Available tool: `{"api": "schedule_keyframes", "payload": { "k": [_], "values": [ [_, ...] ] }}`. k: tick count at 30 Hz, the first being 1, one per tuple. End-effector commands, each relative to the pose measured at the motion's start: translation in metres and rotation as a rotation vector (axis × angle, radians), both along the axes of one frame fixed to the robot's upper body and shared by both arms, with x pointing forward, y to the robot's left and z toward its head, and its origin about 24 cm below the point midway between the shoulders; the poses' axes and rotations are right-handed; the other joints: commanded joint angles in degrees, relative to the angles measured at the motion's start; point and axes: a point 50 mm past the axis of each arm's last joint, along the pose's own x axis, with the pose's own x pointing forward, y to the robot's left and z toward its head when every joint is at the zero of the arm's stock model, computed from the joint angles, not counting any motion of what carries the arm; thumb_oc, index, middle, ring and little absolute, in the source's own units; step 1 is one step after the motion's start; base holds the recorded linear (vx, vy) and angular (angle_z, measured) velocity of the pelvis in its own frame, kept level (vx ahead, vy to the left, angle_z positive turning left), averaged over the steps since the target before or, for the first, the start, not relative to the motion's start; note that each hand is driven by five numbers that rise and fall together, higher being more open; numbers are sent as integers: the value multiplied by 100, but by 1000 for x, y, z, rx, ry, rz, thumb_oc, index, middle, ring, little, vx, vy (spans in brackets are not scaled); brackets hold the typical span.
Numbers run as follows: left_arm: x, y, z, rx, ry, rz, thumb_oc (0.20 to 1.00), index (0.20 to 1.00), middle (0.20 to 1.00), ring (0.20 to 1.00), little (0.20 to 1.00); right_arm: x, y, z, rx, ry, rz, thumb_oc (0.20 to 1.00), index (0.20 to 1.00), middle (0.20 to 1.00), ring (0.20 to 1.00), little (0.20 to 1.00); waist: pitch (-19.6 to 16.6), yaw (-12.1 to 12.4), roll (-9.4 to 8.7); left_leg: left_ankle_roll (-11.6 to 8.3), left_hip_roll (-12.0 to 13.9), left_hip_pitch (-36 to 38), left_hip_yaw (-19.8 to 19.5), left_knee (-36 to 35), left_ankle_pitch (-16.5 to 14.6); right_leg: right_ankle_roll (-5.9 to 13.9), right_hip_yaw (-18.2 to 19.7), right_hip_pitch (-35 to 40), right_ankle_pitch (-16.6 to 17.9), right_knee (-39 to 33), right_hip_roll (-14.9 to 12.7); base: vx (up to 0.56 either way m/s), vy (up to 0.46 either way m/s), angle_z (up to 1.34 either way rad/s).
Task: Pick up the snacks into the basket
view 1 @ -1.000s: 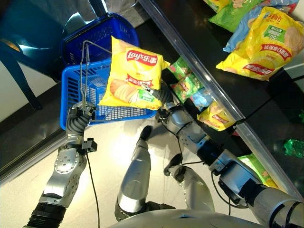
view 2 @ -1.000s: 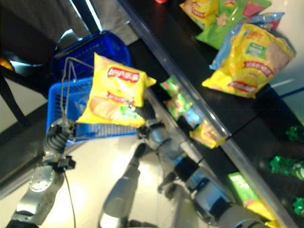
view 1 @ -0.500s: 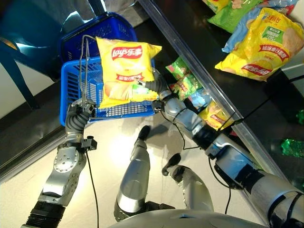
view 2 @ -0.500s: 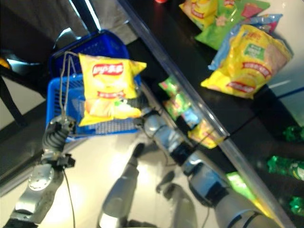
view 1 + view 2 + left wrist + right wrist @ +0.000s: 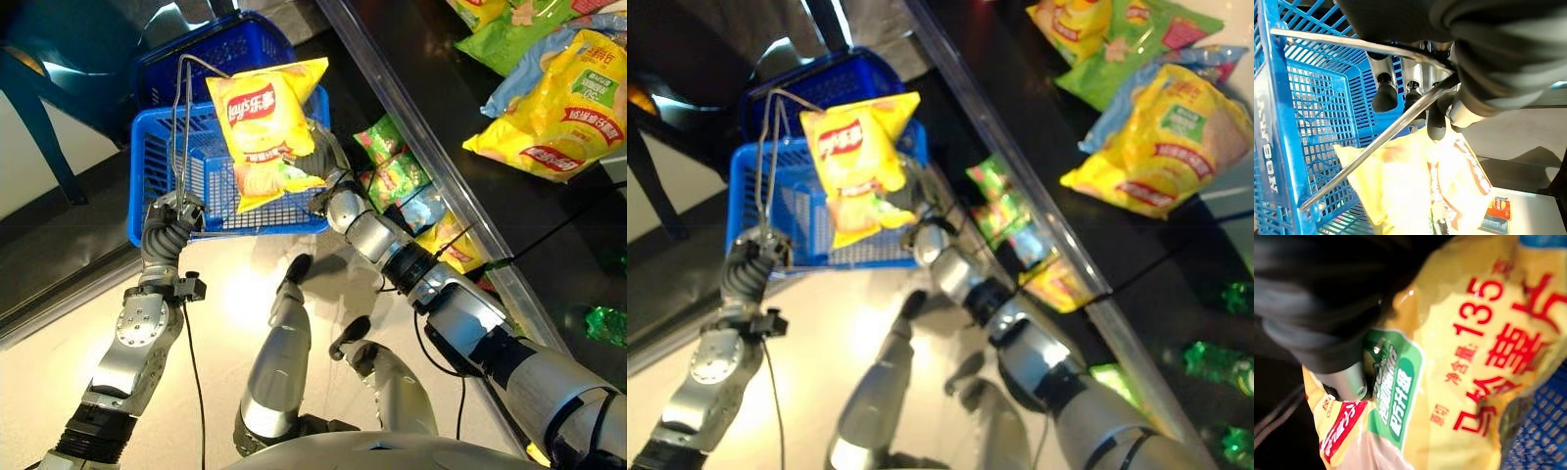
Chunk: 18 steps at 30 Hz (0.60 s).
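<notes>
A shop, it seems: bagged snacks (image 5: 549,117) lie on a dark glass-edged shelf (image 5: 411,108), more packets (image 5: 392,176) below, and blue wire-handled shopping baskets (image 5: 157,186) beside it.

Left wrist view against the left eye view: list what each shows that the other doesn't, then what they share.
Left wrist view alone: a small red packet lying past the bag. Left eye view alone: the right hand gripping the yellow chip bag, and loose snack bags on the black shelf. Shared: the left hand curled round the wire handle of the blue basket, with that bag over it.
</notes>
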Motion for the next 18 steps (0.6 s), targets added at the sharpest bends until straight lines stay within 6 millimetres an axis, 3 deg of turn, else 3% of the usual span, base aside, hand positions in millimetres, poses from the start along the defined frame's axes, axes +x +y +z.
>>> {"api": "schedule_keyframes", "payload": {
  "k": [1,6,8,9,11,12,13,14,15,16,18],
  "values": [
    [-13,-30,71,-20,-418,-154,200,200,200,200,200,-1,21,31,14,-93,43,200,200,200,200,200,-102,97,160,503,-334,14,194,90,-136,339,162,82,1032,-588,-77,21,7,7],
    [-12,-30,70,-26,-411,-164,200,200,200,200,200,2,32,26,-119,-70,63,200,200,200,200,200,-87,166,156,507,-359,-7,164,87,-139,349,139,80,1048,-593,-95,16,5,4],
    [-13,-30,71,-23,-415,-170,200,200,200,200,200,2,34,25,-233,-111,62,200,200,200,200,200,-81,194,155,505,-369,-19,156,83,-141,359,136,80,1048,-598,-106,62,-4,6],
    [-13,-31,71,-21,-415,-177,200,200,200,200,200,2,38,16,-357,-108,81,200,200,200,200,200,-101,214,135,486,-374,35,144,76,-295,413,190,116,925,-572,-97,13,12,10],
    [-13,-31,71,-21,-417,-177,200,200,200,200,200,2,39,17,-358,-110,80,200,200,200,200,200,-83,220,164,501,-384,-35,155,84,-144,366,122,72,1049,-595,-112,-32,25,9],
    [-13,-32,73,-6,-414,-202,200,200,200,200,200,-1,47,8,-559,-136,128,200,200,200,200,200,-76,283,168,495,-396,-48,124,75,-152,376,108,74,1046,-608,-117,96,-37,8],
    [-13,-32,73,-7,-414,-200,200,200,200,200,200,-1,47,8,-560,-136,129,200,200,200,200,200,-98,266,141,482,-386,14,107,63,-296,423,171,113,930,-591,-100,114,-33,5],
    [-12,-32,73,4,-411,-214,200,200,200,200,200,-4,50,4,-670,-174,168,200,200,200,200,200,-100,291,127,476,-396,14,101,56,-298,429,164,116,937,-598,-109,16,6,4],
    [-13,-32,73,4,-411,-215,200,200,200,200,200,-4,50,4,-671,-174,167,200,200,200,200,200,-79,302,159,489,-407,-48,118,68,-154,383,98,77,1053,-615,-126,27,5,7],
    [-13,-32,73,11,-411,-219,200,200,200,200,200,-4,51,3,-698,-181,176,200,200,200,200,200,-99,309,130,473,-399,22,98,49,-309,437,160,118,927,-591,-111,19,-4,11],
    [-12,-32,73,16,-410,-227,200,200,200,200,200,-6,52,3,-767,-226,194,200,200,200,200,200,-100,341,128,470,-403,19,78,32,-306,446,142,119,930,-609,-119,64,-26,12]
  ]
}}
